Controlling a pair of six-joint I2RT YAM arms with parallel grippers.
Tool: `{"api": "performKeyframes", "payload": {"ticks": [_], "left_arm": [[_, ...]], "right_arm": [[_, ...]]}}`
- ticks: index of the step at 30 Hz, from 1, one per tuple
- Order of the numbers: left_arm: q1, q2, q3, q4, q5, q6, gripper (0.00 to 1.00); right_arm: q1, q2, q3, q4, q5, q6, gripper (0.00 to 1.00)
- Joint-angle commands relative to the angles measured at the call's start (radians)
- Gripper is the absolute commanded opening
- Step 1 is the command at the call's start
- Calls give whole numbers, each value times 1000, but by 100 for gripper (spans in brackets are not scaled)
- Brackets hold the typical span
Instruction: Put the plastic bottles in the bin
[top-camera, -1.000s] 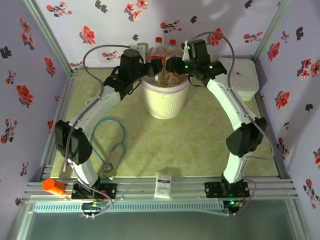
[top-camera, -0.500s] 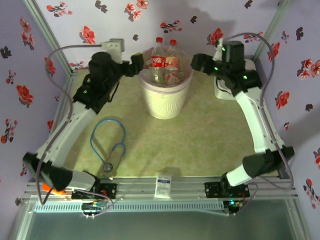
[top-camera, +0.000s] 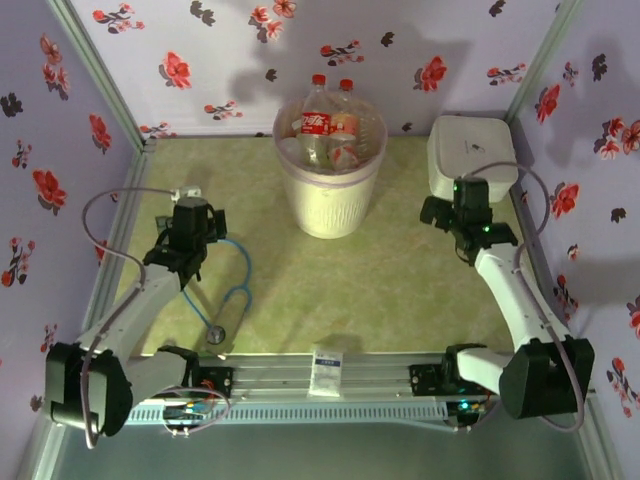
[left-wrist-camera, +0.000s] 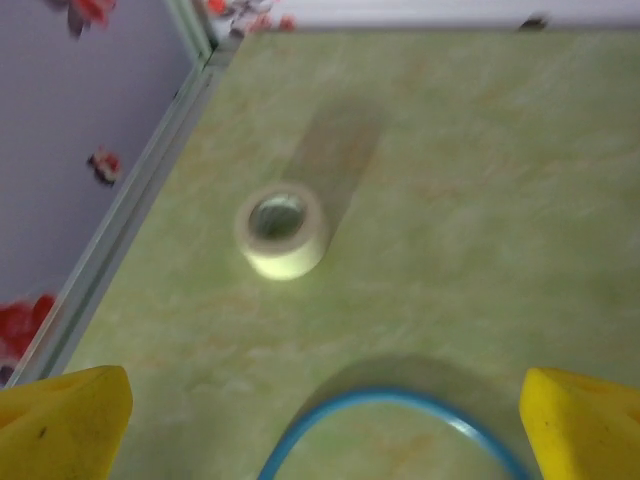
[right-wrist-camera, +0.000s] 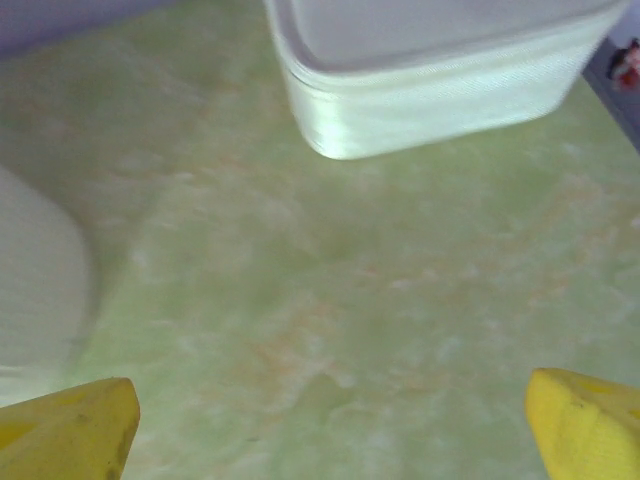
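Note:
The cream ribbed bin (top-camera: 330, 195) stands at the back middle of the table, and its side (right-wrist-camera: 35, 290) shows at the left of the right wrist view. Several plastic bottles fill it; two with red caps (top-camera: 318, 118) (top-camera: 345, 122) stick up above the rim. My left gripper (top-camera: 188, 212) (left-wrist-camera: 320, 440) hangs low over the left side of the table, open, with nothing between its yellow fingertips (left-wrist-camera: 60, 420). My right gripper (top-camera: 462, 200) (right-wrist-camera: 325, 440) is low on the right beside the white box, open and empty, its fingertips (right-wrist-camera: 590, 425) wide apart.
A white rounded-square lidded box (top-camera: 472, 150) (right-wrist-camera: 440, 70) sits at the back right. A blue stethoscope (top-camera: 225, 290) (left-wrist-camera: 400, 415) lies on the left. A roll of tape (left-wrist-camera: 282, 230) rests near the left wall. A blue-and-white packet (top-camera: 326, 368) lies at the front edge.
Both arms have drawn back from the bin's rim and dropped low toward the sides of the table. The bottles stay in the bin.

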Motion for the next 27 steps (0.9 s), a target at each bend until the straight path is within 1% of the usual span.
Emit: {"api": "performKeyframes", "payload": {"ticks": [1,4,6,8,10,13,15,16,18,20,22,24,26,27], "left_arm": [[44,32,-48,206,-81,48,100],[76,97,-107,330,-80,82,100],[83,137,-128,383,-80,95,100],[86,171,-149,448,-69,108,100],[90,212,-170,526,-45,122,100],[94,268,-183,607,-24,123,100],[98,303,-190,664,-12,114,100],[100,320,-188,673,-8,118,100],[103,341,-172,660,-19,116,100],[109,349,-174,683,-14,144,100],[113,351,-199,761,-6,201,100],[124,357,-226,837,24,225,100],[149,394,-252,922,60,221,100],[166,409,-246,926,75,212,100]], "right_arm": [[-4,-8,-143,213,186,-72,99],[-3,0,-279,384,261,-51,99],[-5,9,-347,491,299,-50,99],[-5,25,-389,578,316,-72,99],[-4,51,-405,615,324,-91,99],[-4,83,-423,666,323,-100,99],[-4,94,-457,739,314,-102,99],[-5,101,-477,792,314,-110,99],[-5,98,-484,816,313,-99,99],[-6,104,-503,887,311,-106,100],[-5,120,-519,971,303,-111,99],[-5,144,-535,1055,295,-112,99],[-5,172,-544,1127,283,-123,99],[-6,183,-532,1118,275,-135,99]]}}
